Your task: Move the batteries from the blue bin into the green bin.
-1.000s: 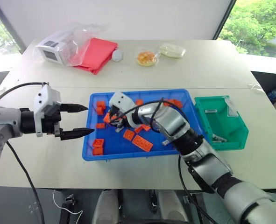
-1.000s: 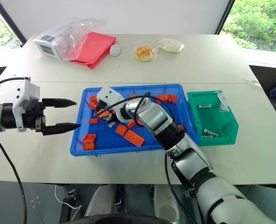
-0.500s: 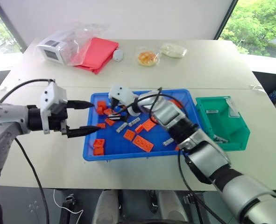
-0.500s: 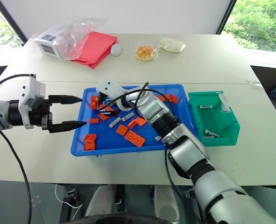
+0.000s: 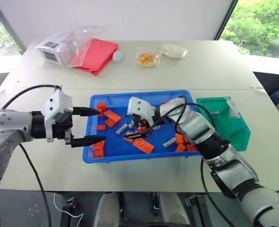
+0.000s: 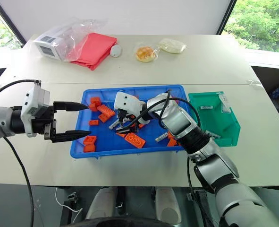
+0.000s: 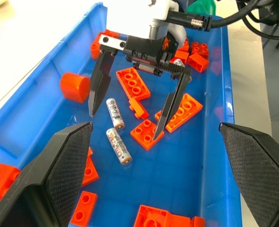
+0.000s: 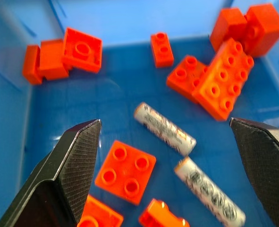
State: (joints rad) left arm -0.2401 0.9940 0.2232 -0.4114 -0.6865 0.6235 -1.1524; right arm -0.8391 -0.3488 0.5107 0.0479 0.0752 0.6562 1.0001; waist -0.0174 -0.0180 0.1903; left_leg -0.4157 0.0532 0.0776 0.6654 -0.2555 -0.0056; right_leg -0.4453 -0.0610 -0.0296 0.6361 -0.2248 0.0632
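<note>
Note that your right gripper [image 5: 136,129] has shifted toward the blue bin's [image 5: 130,154] middle and spread its fingers, empty, above two batteries [image 7: 116,129]. Your left gripper [image 5: 95,126] stays open at the bin's left rim.

Batteries [image 7: 118,128] lie among bricks [image 7: 147,134] in the bin [image 5: 111,154], another bin [image 5: 226,124] right.
</note>
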